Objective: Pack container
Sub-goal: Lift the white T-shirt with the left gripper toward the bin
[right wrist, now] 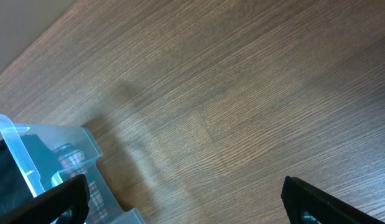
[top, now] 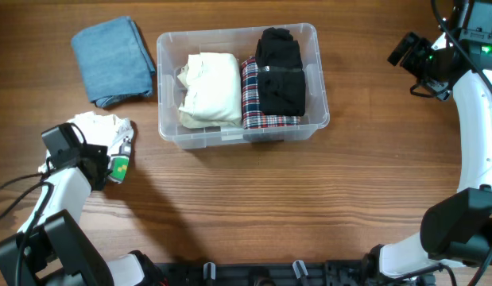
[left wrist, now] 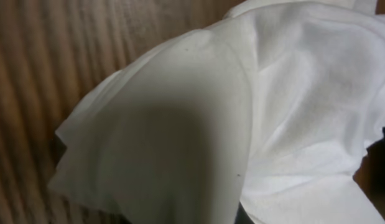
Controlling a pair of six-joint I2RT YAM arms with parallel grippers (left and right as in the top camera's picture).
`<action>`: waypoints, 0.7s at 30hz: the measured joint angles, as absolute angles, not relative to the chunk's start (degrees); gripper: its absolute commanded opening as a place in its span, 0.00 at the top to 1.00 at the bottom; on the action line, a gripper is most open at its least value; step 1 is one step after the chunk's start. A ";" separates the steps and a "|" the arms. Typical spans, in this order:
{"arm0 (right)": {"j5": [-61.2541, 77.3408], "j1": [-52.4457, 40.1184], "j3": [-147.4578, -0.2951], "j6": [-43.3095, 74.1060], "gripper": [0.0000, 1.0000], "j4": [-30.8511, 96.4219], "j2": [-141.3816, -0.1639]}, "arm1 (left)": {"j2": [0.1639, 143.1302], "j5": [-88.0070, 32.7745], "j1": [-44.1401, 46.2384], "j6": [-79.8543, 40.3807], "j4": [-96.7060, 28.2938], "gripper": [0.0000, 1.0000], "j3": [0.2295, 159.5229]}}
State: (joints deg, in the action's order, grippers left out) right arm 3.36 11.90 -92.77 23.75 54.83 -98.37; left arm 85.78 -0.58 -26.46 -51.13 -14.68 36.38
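The clear container (top: 319, 78) stands at the table's middle back. It holds a folded cream cloth (top: 209, 86), a red plaid cloth (top: 251, 95) and a black cloth (top: 279, 71) side by side. A corner of the container shows in the right wrist view (right wrist: 30, 162). My left gripper (top: 117, 157) is at the left, shut on a crumpled white cloth (top: 101, 127). That cloth fills the left wrist view (left wrist: 242, 112) and hides the fingers. My right gripper (top: 404, 49) is open and empty, right of the container and above bare wood (right wrist: 186, 199).
A folded blue cloth (top: 113, 59) lies at the back left, left of the container. The table is brown wood (top: 293, 206). Black arm bases line the front edge.
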 measured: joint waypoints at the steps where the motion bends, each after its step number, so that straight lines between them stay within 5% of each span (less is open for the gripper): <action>1: 3.36 11.90 -92.77 23.75 0.00 54.83 -98.37 | 85.71 -1.69 -26.57 -49.19 -14.55 0.96 36.38; 13: 3.33 11.90 -92.77 23.75 0.00 54.83 -98.37 | 64.16 -10.33 -26.55 -38.37 -26.65 0.96 44.42; 21: 3.33 11.90 -92.77 23.75 0.00 54.83 -98.37 | 50.76 -13.74 -25.10 -45.76 -26.79 0.96 46.19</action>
